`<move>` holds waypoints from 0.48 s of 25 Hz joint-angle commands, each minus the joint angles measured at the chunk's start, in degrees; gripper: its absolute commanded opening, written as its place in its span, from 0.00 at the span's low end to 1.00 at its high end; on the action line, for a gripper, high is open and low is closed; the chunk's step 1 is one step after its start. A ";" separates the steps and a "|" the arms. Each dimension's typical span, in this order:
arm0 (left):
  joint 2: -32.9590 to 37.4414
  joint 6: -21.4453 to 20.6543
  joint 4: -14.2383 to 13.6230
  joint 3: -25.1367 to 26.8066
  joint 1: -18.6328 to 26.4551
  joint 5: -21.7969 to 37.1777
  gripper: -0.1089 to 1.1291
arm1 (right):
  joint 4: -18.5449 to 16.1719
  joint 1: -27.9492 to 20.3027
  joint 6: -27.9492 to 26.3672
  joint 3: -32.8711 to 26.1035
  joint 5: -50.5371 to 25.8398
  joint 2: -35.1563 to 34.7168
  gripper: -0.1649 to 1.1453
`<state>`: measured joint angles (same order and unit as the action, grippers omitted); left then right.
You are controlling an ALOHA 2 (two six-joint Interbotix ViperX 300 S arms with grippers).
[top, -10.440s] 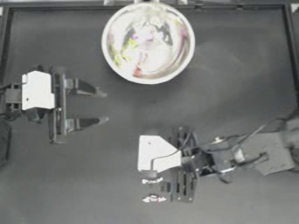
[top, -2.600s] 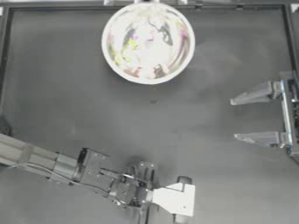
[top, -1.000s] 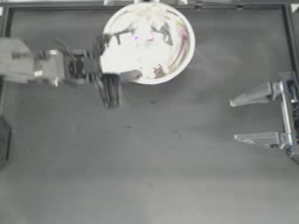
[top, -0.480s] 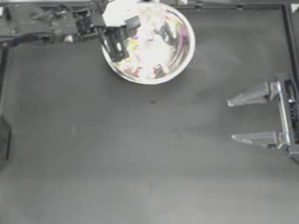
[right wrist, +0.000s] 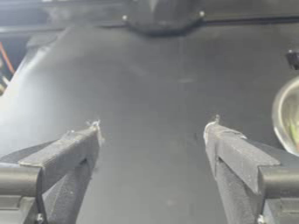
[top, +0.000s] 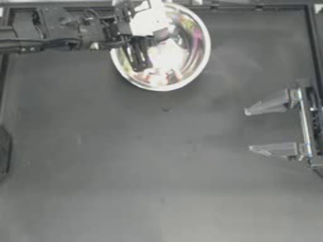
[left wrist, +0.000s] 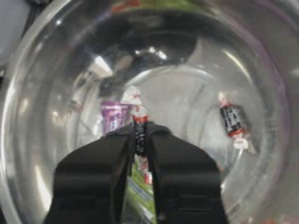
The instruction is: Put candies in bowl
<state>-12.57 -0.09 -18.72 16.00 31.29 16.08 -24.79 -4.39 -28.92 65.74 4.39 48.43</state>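
- No brand, label or writing can be read on anything in view; the printing on the wrappers is too blurred to make out.
- The left arm [top: 50,40] reaches in from the left along the far edge of the table [top: 157,179], stretched out roughly level, its wrist bent so the gripper points down into the bowl.
- The left gripper [top: 140,53] hangs over the left half of the bowl [top: 189,71]. In the left wrist view its two dark jaws stand almost together, pinching a thin candy [left wrist: 139,131] with a red and white twisted end that sticks up between the tips.
- Under the jaws lies a yellow-green candy [left wrist: 137,197], partly hidden by them.
- A pink candy [left wrist: 114,117] lies on the bowl's floor just beside the jaw tips, on the side nearer the bowl's wall.
- A dark red candy [left wrist: 234,122] with pale twisted ends lies apart from the others on the opposite side of the bowl's floor.
- The bowl sits at the far edge of the table, a little left of the middle; its shiny inside mirrors the gripper, so the candies are hard to tell apart from above.
- The right gripper [top: 272,126] is parked at the table's right edge, well away from the bowl, pointing toward the middle, its jaws wide apart and holding nothing. Its own camera shows only bare table between them and the bowl's rim [right wrist: 280,118] at one side.
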 commanded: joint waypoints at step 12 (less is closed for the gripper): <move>5.19 0.53 0.97 -0.88 0.09 -0.53 0.90 | 0.35 -1.23 -0.09 -0.79 0.44 -0.35 0.88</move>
<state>-12.48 0.35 -18.02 15.91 31.29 16.00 -24.70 -5.45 -28.92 65.65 4.39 48.43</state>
